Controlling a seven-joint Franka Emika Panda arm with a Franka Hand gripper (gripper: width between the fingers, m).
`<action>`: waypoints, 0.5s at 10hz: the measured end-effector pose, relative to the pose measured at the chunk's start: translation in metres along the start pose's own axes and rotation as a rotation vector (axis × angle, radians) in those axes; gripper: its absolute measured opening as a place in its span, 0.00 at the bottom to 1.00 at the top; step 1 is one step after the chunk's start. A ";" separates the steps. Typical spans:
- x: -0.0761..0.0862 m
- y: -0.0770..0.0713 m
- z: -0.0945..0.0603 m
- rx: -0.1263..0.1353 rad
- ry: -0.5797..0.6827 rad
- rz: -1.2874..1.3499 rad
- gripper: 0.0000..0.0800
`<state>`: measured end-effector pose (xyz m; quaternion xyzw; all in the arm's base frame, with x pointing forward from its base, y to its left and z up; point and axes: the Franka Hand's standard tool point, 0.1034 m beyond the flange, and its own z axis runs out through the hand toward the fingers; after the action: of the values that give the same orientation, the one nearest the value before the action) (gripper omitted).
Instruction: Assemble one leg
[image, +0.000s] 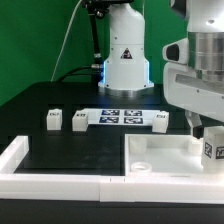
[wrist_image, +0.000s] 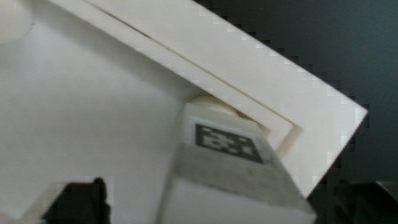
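My gripper (image: 203, 135) is at the exterior view's right, open around one leg (image: 212, 150), a small white block with a black-and-white marker. The leg stands upright at the right far corner of the large white square panel (image: 160, 160). In the wrist view the leg (wrist_image: 228, 150) runs out from between my dark fingers (wrist_image: 71, 203), with its far end against the panel's raised rim (wrist_image: 214, 75). I cannot tell whether it sits in a socket. My gripper (wrist_image: 217, 208) is open around the leg's near end. Three more legs (image: 53, 120) (image: 78, 121) (image: 160, 119) stand on the black table.
The marker board (image: 120, 116) lies flat between the loose legs at the back. The robot's white base (image: 125, 60) stands behind it. A white raised border (image: 30, 165) runs along the front left of the table, next to the panel.
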<state>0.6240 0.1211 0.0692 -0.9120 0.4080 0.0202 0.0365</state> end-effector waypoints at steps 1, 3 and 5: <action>0.002 0.000 -0.001 -0.003 0.000 -0.162 0.81; 0.006 0.000 -0.004 -0.002 0.000 -0.394 0.81; 0.010 0.003 -0.004 -0.010 -0.005 -0.696 0.81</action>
<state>0.6286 0.1112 0.0727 -0.9966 0.0722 0.0106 0.0378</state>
